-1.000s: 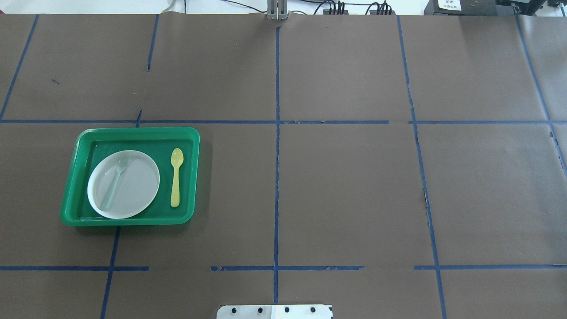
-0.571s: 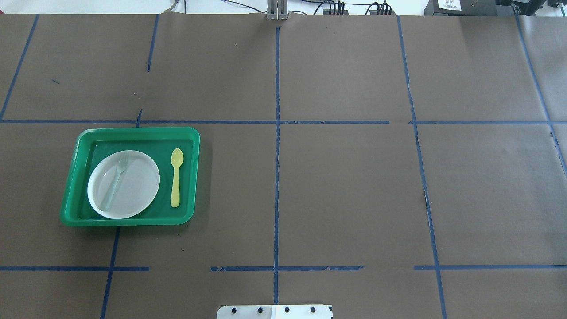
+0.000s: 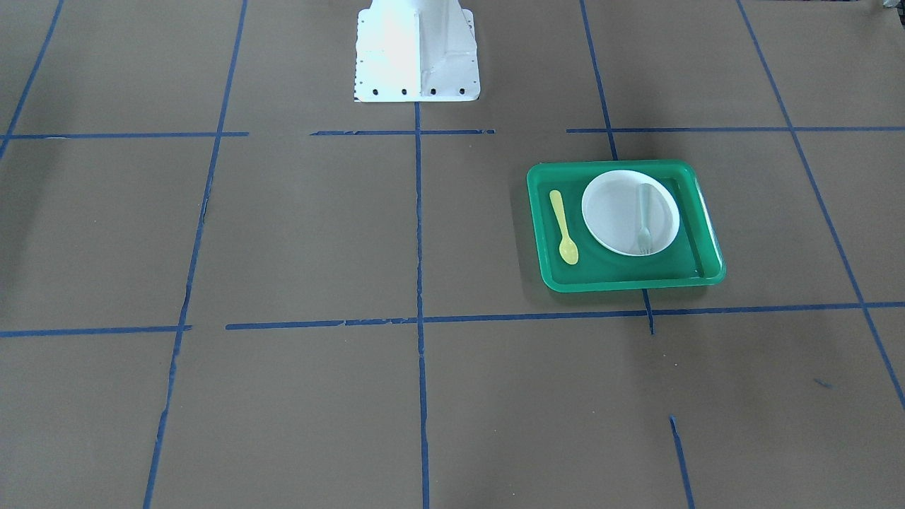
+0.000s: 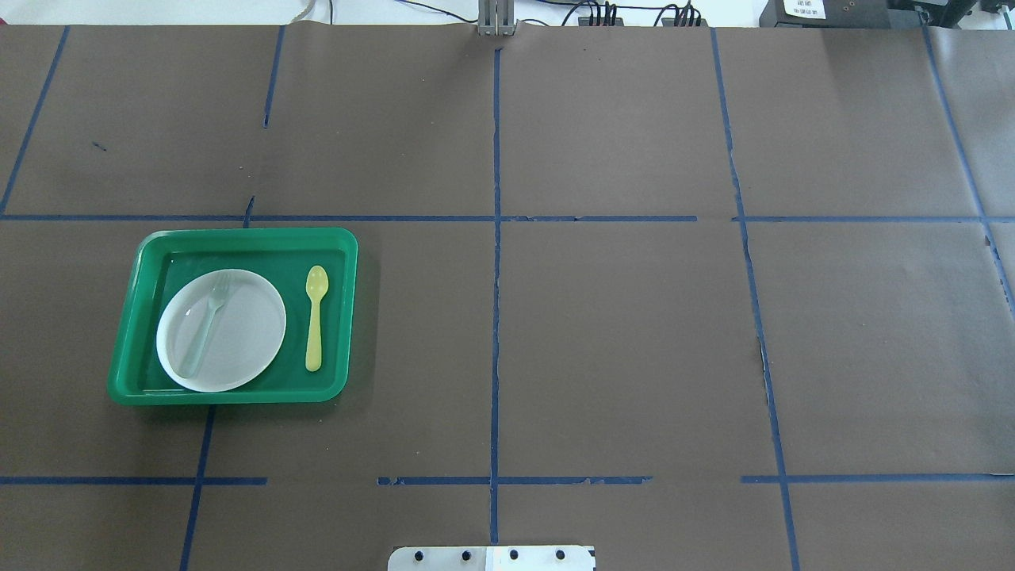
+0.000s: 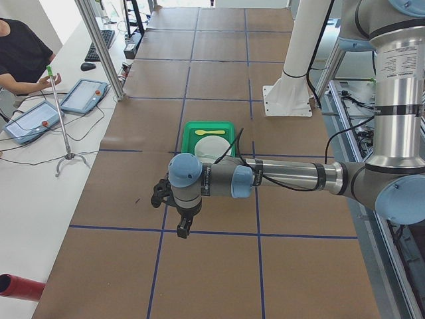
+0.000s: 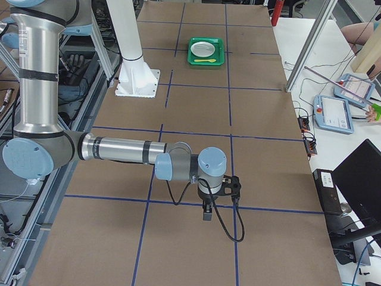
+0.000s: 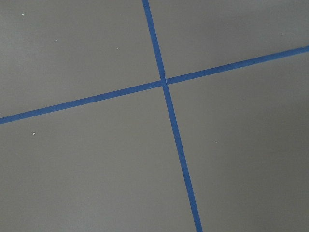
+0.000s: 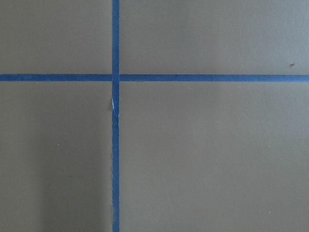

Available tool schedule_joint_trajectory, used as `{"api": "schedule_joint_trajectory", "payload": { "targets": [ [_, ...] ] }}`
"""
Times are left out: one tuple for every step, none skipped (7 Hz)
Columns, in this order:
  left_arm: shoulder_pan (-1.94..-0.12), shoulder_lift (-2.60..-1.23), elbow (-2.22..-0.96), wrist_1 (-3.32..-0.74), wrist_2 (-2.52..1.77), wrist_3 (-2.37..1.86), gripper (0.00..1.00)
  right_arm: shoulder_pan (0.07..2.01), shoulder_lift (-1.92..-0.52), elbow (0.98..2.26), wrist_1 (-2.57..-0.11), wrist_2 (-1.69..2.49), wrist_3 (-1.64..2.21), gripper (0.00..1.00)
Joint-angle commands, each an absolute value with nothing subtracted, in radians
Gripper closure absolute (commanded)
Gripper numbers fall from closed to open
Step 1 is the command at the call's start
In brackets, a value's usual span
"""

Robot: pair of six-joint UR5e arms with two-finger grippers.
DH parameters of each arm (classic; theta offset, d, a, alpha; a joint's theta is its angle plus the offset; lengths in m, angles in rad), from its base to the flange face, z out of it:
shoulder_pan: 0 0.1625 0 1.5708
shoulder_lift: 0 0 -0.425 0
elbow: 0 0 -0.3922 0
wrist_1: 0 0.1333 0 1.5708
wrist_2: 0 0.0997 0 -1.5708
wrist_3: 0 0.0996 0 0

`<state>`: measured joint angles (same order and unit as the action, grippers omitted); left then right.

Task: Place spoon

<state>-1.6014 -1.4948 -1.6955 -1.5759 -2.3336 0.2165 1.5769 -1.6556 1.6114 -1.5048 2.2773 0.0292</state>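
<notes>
One small yellow spoon (image 4: pixel 315 317), slim-handled, oval-bowled, in green tray (image 4: pixel 238 235); left tool (image 5: pixel 182 228), right tool (image 6: pixel 206 212): opening unclear.

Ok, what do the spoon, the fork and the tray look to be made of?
Spoon: probably plastic. It is opaque pale yellow, smooth, and moulded in one piece.
Fork: likely thin plastic. It is pale grey-green and translucent, since the white plate shows through it.
Tray: likely glossy green plastic, with light streaks on its floor and a rounded rim.

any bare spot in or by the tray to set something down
In the green tray, only the strip between white plate and far rim; the spoon crowds its right side. Outside, bare table from tray to the middle tape line.
</notes>
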Motion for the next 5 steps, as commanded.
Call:
{"api": "schedule_joint_trajectory", "payload": {
  "targets": [
    [-1.603,-1.528,-1.678,-1.58,-2.289,0.218,0.0,1.577,-1.655,1.612,-1.505,2.276,0.029,0.0],
    [-1.601,-1.529,-1.675,-1.583,-2.289,0.219,0.0,1.577,-1.655,1.612,-1.505,2.278,0.029,0.0],
    [-1.598,-1.531,-1.678,-1.585,-2.29,0.219,0.0,1.577,-1.655,1.611,-1.505,2.278,0.029,0.0],
    [-1.6,-1.531,-1.695,-1.583,-2.29,0.221,0.0,1.577,-1.655,1.611,-1.505,2.278,0.029,0.0],
    [-1.598,-1.578,-1.687,-1.585,-2.29,0.221,0.0,1.577,-1.657,1.612,-1.505,2.278,0.029,0.0]
  ]
}}
